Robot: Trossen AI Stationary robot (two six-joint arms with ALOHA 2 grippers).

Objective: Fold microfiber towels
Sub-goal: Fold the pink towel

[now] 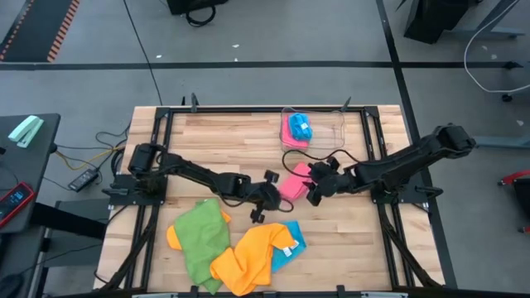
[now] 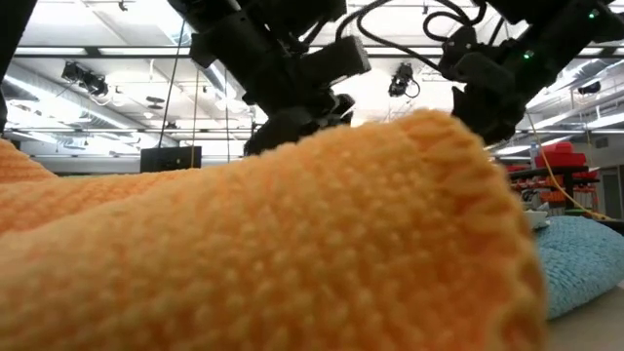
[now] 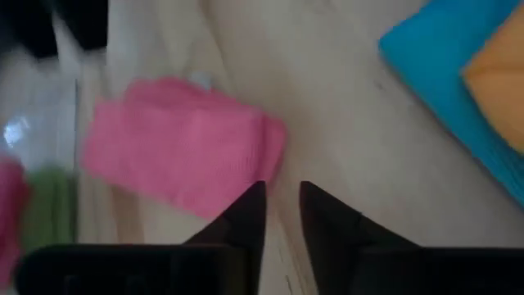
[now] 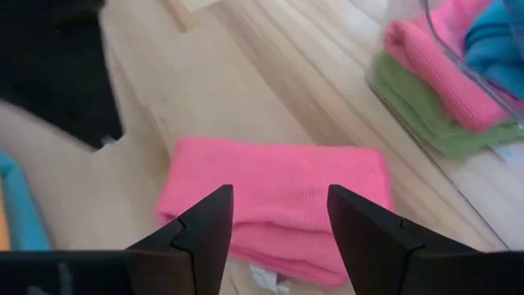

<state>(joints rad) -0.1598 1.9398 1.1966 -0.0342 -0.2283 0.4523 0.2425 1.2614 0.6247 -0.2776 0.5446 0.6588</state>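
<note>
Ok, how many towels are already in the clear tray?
3 show: in the clear tray, seen from the right wrist, a pink towel lies on a green towel, with a blue towel on top of the pink. More may be hidden underneath.

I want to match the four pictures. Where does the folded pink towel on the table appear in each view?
High view: folded pink towel, centre, between both pincers.
Low view: not visible; an orange towel blocks it.
Left wrist view: left of centre.
Right wrist view: centre.
Shared landmark: the clear tray beside it.
</note>
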